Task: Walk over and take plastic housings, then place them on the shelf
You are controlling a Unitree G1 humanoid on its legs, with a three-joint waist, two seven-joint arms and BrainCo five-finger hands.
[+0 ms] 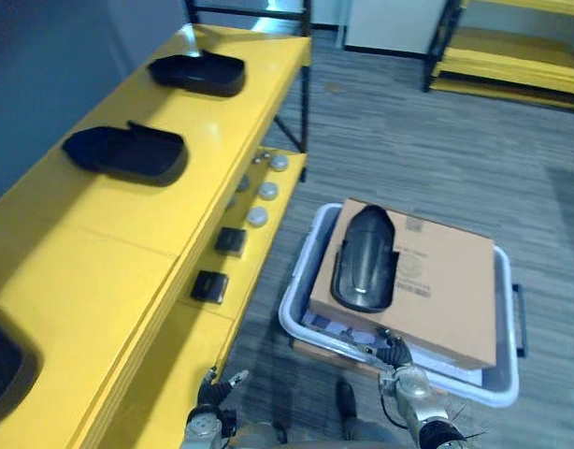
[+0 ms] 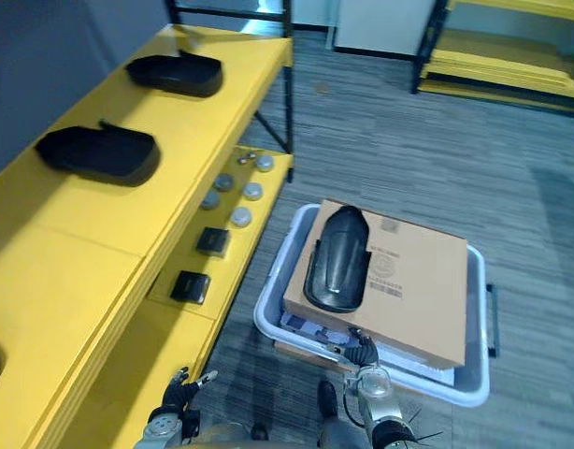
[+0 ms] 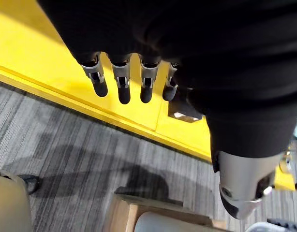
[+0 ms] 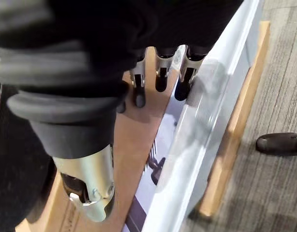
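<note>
Black plastic housing [image 1: 364, 257] lies lengthwise on a cardboard box [image 1: 446, 281], ctr-right of frame. The box sits in a pale grey bin [image 1: 507, 379]. Right hand [image 1: 402, 363] is at btm ctr, by the bin's near rim, below the housing & apart from it. In its wrist view the fingers [image 4: 160, 77] hang straight, side by side, gripping nothing, over the box edge just inside the rim. Left hand [image 1: 212, 412] is at btm left beside the yellow shelf [image 1: 100, 243]. Its fingers [image 3: 123, 89] are straight, in a row, w/ nothing in them, above the shelf edge & carpet.

Housing on the box: glossy black, long, rounded at its upper end, hollow side up. On the shelf's top board, upper left, a second housing [image 1: 128, 152], and higher up a third housing [image 1: 198, 72]; both matt black, apparently hollow side up. On the lower board: small black blocks [image 1: 231, 240] & round grey pieces [image 1: 259, 217].

Dark markings [image 1: 413, 271] on the box, just right of the housing; barcode-type print, too small to read.
</note>
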